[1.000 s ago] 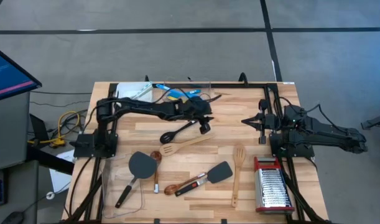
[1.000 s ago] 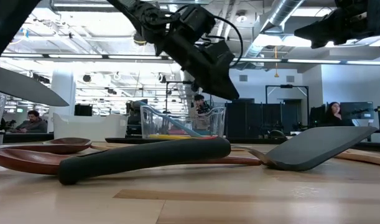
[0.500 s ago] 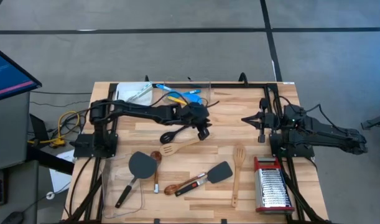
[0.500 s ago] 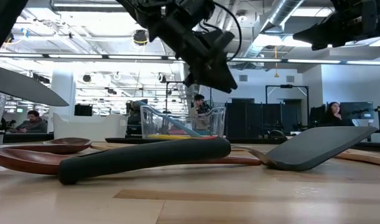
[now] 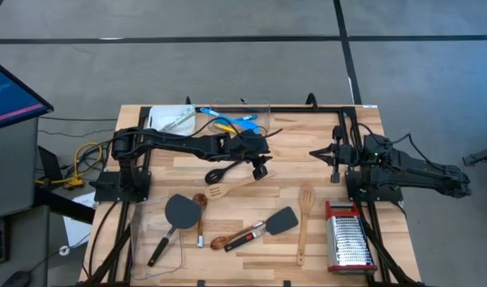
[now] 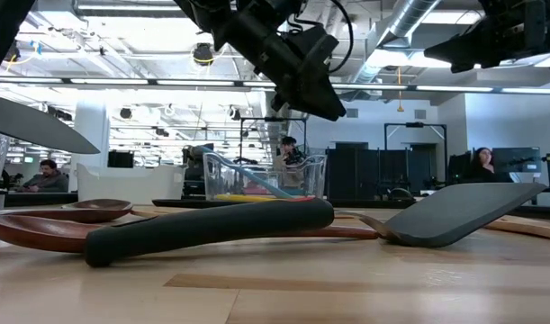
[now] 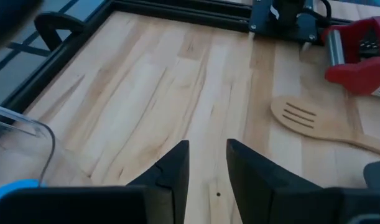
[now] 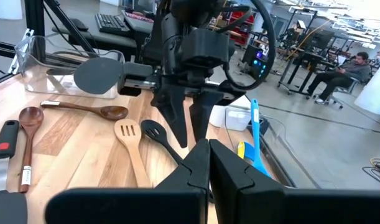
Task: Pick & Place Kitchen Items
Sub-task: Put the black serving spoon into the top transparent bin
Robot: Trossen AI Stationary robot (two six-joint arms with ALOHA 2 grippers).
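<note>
Black slotted spoon [image 5: 227, 170] lies slantwise under your left gripper [image 5: 260, 166], whose fingers [image 7: 171, 177] are parted, empty. Right gripper [image 5: 332, 156] waits closed, farther away.

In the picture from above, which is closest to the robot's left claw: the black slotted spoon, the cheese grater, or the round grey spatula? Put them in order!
From the left gripper:
1. Black slotted spoon, lying right beside it, mid-table.
2. Round grey spatula, toward the table's front left.
3. Cheese grater, farthest, at the front right corner.
</note>
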